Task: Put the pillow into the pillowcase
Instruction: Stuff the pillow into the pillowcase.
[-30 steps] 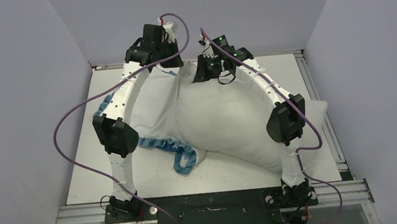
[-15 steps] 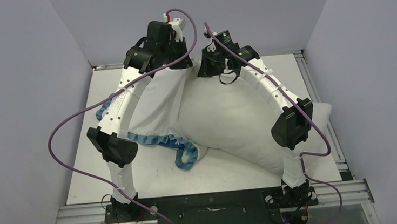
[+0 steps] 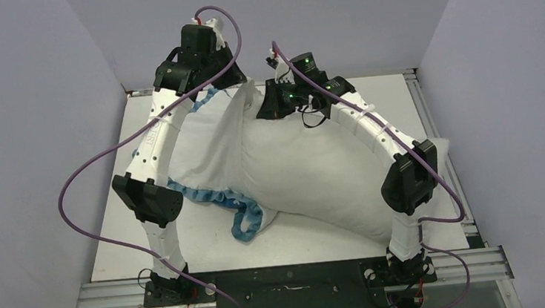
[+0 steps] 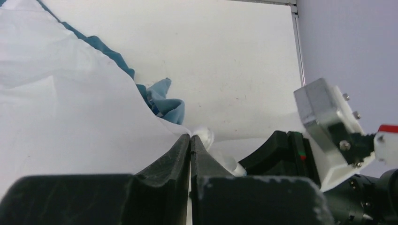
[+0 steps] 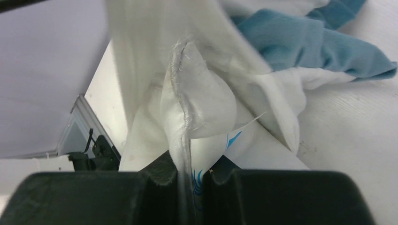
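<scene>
Top external view: the pillow point(image 3: 316, 172) lies slantwise across the table point(image 3: 124, 234), its right end reaching the table's right edge, its left part tucked inside the pillowcase point(image 3: 205, 141). The blue ruffle point(image 3: 241, 216) curls at the case's near mouth. Bare table shows along the near edge, down the left side and at the far right corner (walls close in on three sides). The left gripper point(image 4: 190, 140) is clamped shut on white pillowcase cloth, lifting it into a peak at the far side. The right gripper point(image 5: 187, 168), just beside it, pinches the pillow's seamed corner. Since half a second ago the left wrist has swung leftward, and the right gripper has shifted slightly left.
</scene>
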Robot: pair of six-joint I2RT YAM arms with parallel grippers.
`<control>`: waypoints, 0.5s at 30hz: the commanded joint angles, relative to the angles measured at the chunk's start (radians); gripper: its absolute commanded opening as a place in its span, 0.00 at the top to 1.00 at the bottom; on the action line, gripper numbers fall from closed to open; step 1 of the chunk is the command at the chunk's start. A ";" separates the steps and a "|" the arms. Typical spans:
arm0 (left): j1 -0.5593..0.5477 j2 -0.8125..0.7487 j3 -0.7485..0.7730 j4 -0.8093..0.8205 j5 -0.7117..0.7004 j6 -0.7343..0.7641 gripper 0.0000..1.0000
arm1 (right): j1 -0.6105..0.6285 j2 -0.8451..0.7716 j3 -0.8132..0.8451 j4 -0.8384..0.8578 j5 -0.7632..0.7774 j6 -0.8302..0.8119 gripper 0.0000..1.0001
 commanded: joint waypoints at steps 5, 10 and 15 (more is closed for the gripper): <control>-0.039 -0.015 0.069 0.223 0.080 -0.004 1.00 | 0.135 0.053 0.144 -0.017 -0.319 -0.072 0.95; -0.061 -0.062 0.034 0.209 0.082 0.026 1.00 | 0.119 0.099 0.129 -0.044 -0.254 -0.031 0.95; -0.040 -0.134 -0.097 0.090 -0.030 0.104 0.87 | 0.075 0.076 0.033 -0.048 -0.213 -0.006 0.95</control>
